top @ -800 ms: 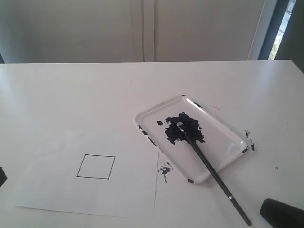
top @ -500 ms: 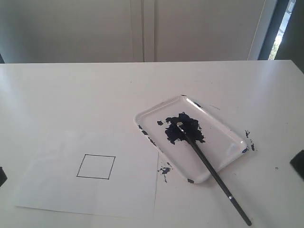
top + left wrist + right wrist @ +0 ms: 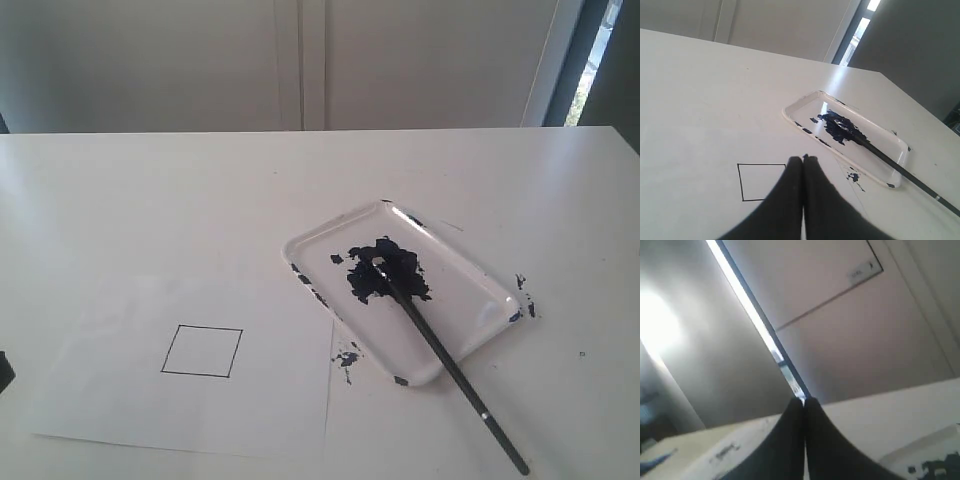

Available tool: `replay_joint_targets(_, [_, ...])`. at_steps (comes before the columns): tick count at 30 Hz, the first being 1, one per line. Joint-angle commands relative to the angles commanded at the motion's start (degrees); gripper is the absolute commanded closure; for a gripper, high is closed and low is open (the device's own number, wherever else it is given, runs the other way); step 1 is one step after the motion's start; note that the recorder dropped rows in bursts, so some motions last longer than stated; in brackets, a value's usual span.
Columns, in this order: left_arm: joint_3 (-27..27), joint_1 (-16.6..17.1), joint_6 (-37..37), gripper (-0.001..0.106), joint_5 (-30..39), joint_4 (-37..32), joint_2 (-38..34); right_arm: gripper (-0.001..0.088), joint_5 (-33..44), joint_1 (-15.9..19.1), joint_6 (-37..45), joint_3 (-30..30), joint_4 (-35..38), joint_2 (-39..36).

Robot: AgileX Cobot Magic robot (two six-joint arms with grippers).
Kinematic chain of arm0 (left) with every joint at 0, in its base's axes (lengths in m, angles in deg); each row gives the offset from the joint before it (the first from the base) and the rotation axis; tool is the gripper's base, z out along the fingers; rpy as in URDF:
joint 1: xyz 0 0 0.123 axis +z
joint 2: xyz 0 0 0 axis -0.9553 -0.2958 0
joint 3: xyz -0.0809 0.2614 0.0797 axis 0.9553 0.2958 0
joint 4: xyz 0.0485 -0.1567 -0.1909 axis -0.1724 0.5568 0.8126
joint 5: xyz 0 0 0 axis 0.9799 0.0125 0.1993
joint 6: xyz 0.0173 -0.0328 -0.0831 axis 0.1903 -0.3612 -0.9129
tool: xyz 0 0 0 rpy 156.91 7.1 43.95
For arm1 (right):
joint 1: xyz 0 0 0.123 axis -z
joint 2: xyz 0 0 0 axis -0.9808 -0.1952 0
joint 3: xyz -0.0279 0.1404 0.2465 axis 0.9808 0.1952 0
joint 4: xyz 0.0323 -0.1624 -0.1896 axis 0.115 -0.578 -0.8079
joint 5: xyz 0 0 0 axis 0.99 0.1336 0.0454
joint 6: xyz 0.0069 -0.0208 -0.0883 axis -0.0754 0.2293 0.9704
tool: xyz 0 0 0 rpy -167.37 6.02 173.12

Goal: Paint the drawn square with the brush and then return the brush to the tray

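The drawn square (image 3: 202, 351) sits on the white paper with a white centre; it also shows as the drawn square (image 3: 762, 181) in the left wrist view. The tray (image 3: 470, 262) lies to its right with a dark blue blotch. The brush (image 3: 440, 353) rests with its tip in the blotch and its handle over the tray's near rim onto the table; the left wrist view shows the brush (image 3: 900, 170) and the tray (image 3: 805, 107) too. My left gripper (image 3: 803, 159) is shut and empty, held well above table height. My right gripper (image 3: 804, 401) is shut and empty, tilted up toward the wall.
The white paper sheet (image 3: 120, 390) covers the near left of the table. Blue paint specks (image 3: 346, 356) mark the paper's edge, with more specks (image 3: 523, 293) right of the tray. A sliver of the left arm (image 3: 4, 372) shows at the left edge.
The right arm, seen at the bottom right corner and then at the right edge, has left the exterior view. Brush, tray and paper have not moved.
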Motion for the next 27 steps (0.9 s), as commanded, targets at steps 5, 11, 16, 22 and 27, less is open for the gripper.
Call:
replay_joint_targets(5, [0.0, 0.0, 0.0, 0.105, 0.0, 0.0, 0.0, 0.0868, 20.89, 0.0, 10.79, -19.25, -1.01, -29.26])
replay_joint_targets(11, [0.0, 0.0, 0.0, 0.105, 0.0, 0.0, 0.0, 0.0868, 35.11, 0.0, 13.93, -30.1, -10.76, -40.01])
replay_joint_targets(16, [0.0, 0.0, 0.0, 0.105, 0.0, 0.0, 0.0, 0.0868, 51.45, 0.0, 6.44, -37.2, -17.81, -45.32])
replay_joint_targets(22, [0.0, 0.0, 0.0, 0.105, 0.0, 0.0, 0.0, 0.0868, 61.17, 0.0, -2.09, -41.24, -27.63, -53.17])
replay_joint_targets(27, [0.0, 0.0, 0.0, 0.105, 0.0, 0.0, 0.0, 0.0867, 59.49, 0.0, -2.09, -41.24, -28.9, -57.99])
